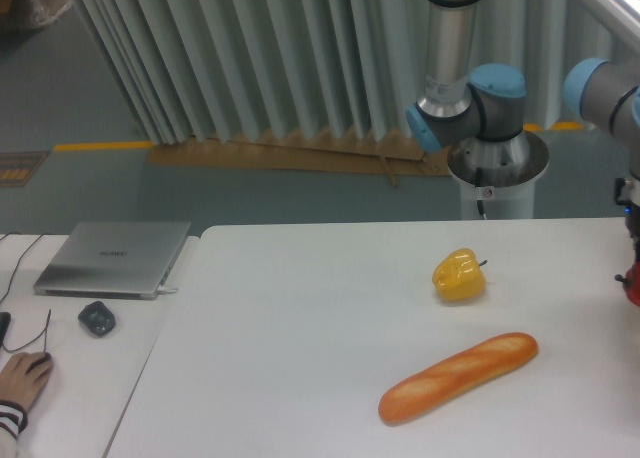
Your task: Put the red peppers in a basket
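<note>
A sliver of a glossy red thing (632, 286), likely the red pepper, shows at the far right edge of the frame, mostly cut off. Right above it a dark part of my gripper (634, 240) comes down along the same edge. Its fingers are out of frame, so I cannot tell whether they hold the red thing or whether it rests on the white table (300, 338). No basket is in view.
A yellow bell pepper (460, 276) sits at the right middle of the table. A long orange-brown bread loaf (458, 378) lies in front of it. On a side table at left are a closed laptop (113, 258), a mouse (96, 319) and a person's hand (20, 378).
</note>
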Robot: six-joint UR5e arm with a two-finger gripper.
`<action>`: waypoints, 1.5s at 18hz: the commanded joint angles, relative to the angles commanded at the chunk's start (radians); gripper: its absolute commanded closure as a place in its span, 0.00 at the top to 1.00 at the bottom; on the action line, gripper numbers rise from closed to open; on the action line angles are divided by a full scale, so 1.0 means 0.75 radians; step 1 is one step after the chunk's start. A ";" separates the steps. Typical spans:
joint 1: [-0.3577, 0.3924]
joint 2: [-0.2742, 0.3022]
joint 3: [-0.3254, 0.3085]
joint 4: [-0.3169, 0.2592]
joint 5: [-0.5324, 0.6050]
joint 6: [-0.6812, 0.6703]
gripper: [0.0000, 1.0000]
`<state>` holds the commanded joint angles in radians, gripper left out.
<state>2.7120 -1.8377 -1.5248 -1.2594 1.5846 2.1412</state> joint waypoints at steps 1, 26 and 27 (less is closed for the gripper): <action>0.016 -0.006 0.002 0.000 -0.004 0.031 0.54; 0.229 -0.141 0.027 0.110 -0.023 0.718 0.55; 0.229 -0.145 0.027 0.108 -0.021 0.710 0.55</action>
<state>2.8839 -1.9466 -1.5048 -1.1781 1.5692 2.6738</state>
